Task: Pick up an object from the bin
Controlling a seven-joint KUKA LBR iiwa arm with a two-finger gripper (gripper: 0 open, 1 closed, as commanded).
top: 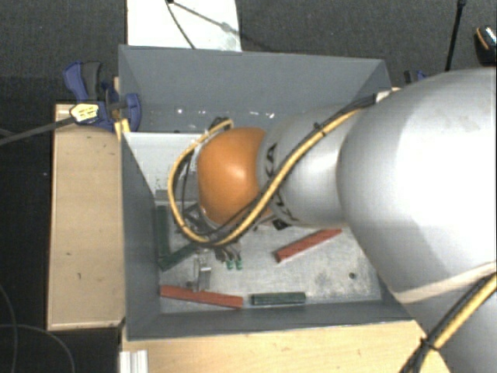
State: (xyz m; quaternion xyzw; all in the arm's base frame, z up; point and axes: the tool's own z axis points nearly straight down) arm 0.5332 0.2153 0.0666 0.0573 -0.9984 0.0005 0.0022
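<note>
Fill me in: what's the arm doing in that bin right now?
The arm reaches into the grey bin from the right. Its pincer sits low over the floor at the bin's left side. Nearest to it are a dark green bar on its left and a red-brown stick just in front. A second green bar and a second red-brown stick lie further right. I can't tell whether it grips anything.

Arm (334,177) in from rt over bin (256,92) centre, gripper (203,274) down nr left-front, long strip (200,296) just before it, short bar (277,299) rt of strip, slanted block (307,245) behind bar
</note>
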